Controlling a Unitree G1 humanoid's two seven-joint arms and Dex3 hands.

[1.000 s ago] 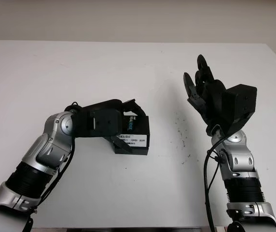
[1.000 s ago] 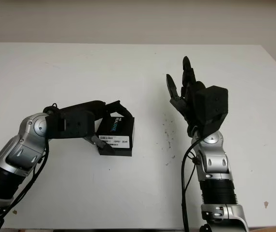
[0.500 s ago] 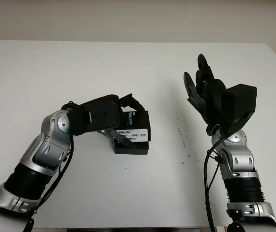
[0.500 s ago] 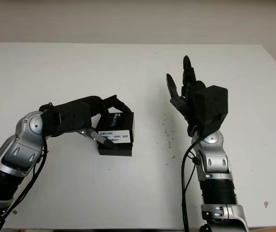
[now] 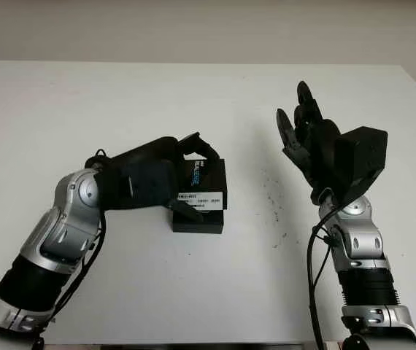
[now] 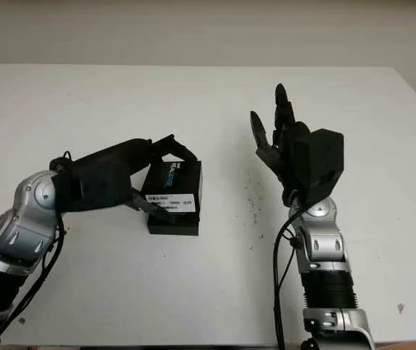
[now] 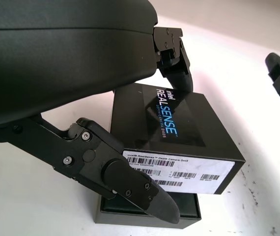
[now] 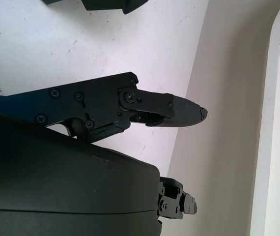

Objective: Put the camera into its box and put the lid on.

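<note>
left hand (image 5: 166,182) | raised slightly | lid (image 5: 202,186) squarer over box (image 5: 197,221)

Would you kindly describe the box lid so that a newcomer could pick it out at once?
On the white table, look left of centre, where the left hand reaches in. Between its fingers is the lid, sitting askew on the box base. It alone is glossy black with RealSense lettering and a white barcode label.

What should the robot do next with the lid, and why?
Probably press the lid straight down. The left hand grips it, but it sits raised and a little askew over the box, whose base sticks out underneath. The right hand is open, raised off to the side.
</note>
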